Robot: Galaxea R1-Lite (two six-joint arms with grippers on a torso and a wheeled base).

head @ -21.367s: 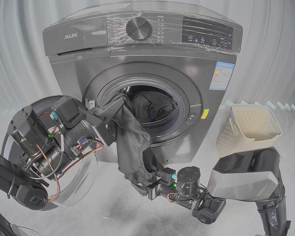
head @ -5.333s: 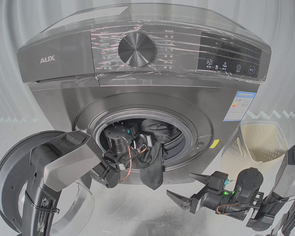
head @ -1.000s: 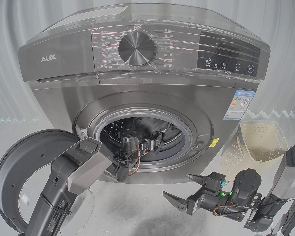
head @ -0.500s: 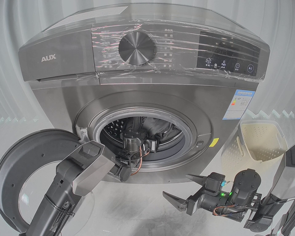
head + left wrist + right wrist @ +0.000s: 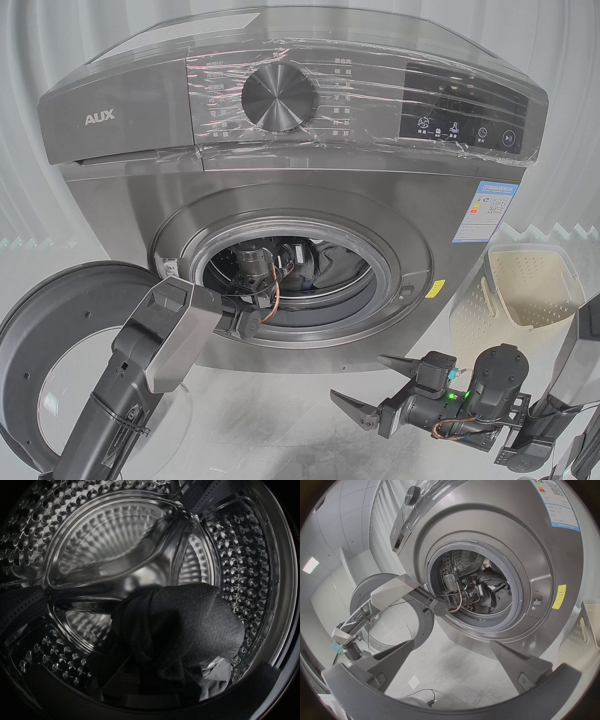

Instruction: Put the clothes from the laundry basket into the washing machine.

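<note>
Presently: clothes in the drum, left arm in the port, right gripper idle

Washing machine [image 5: 300, 187]: grey front-loader, landmark for this entry. Its round door [image 5: 56, 325] is swung fully open on the machine's left side.

Laundry basket [image 5: 531, 294]: cream, perforated, on the floor just to the right of the machine, near its front corner. The inner walls face me.

Left arm [image 5: 162, 325]: reaches from in front of the open door, across the port rim, and into the machine. The wrist is inside the port, in its left half.

Drum [image 5: 125, 542]: perforated steel, back wall and two paddles visible in the left wrist view.

Clothes [image 5: 181, 627]: dark heap lying on the drum floor inside the machine, piled toward the right side of the port [image 5: 337, 262]. A paler grey fold shows at the foot of the heap, near the port rim.

Right gripper [image 5: 355, 376]: in front of the machine, lower than the port and a little to its right, well apart from the front panel. Spread wide, nothing between the fingers [image 5: 515, 661]. It points toward the port.

Left gripper [image 5: 481, 591]: inside the machine, up against the dark heap. It is nearly closed, but I cannot tell whether it grips cloth.
</note>
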